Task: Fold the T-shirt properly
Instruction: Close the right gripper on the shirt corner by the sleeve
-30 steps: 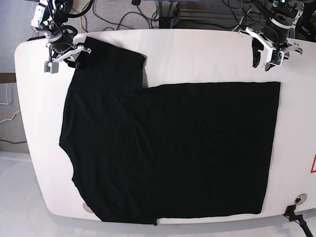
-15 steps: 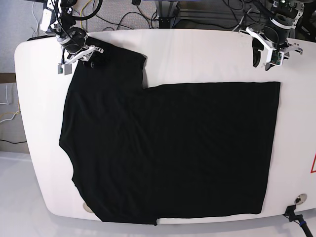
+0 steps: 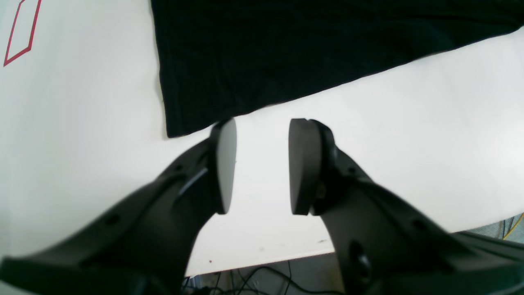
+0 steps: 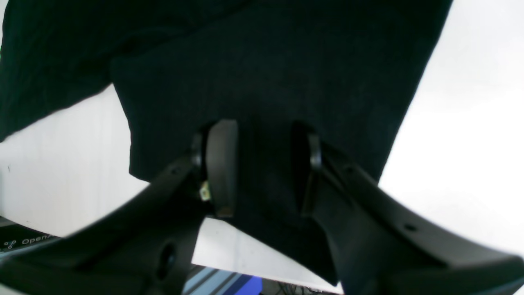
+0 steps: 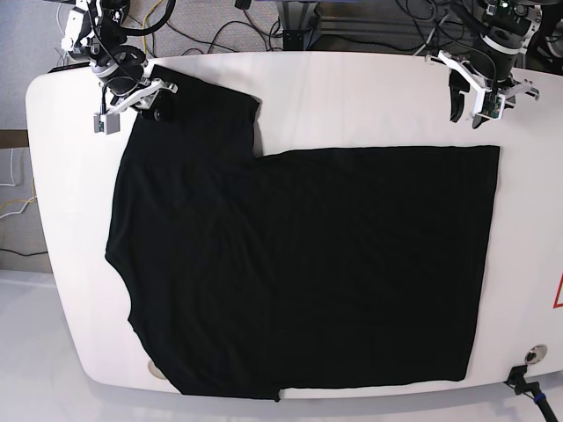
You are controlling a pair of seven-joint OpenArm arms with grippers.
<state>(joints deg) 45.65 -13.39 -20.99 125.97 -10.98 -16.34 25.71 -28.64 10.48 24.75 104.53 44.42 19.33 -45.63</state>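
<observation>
We had the black T-shirt (image 5: 299, 264) lying flat on the white table (image 5: 369, 97), one sleeve pointing to the far edge. Our right gripper (image 4: 262, 164) hovered over that sleeve with its jaws apart, the cloth under and between them but, as far as we could see, not pinched. Our left gripper (image 3: 262, 164) stood open over bare table, the corner of the shirt's hem just ahead of its left finger (image 3: 225, 164). We judged that the folding was only starting. Next, each gripper needed to come down and close on the cloth edge nearest to it.
</observation>
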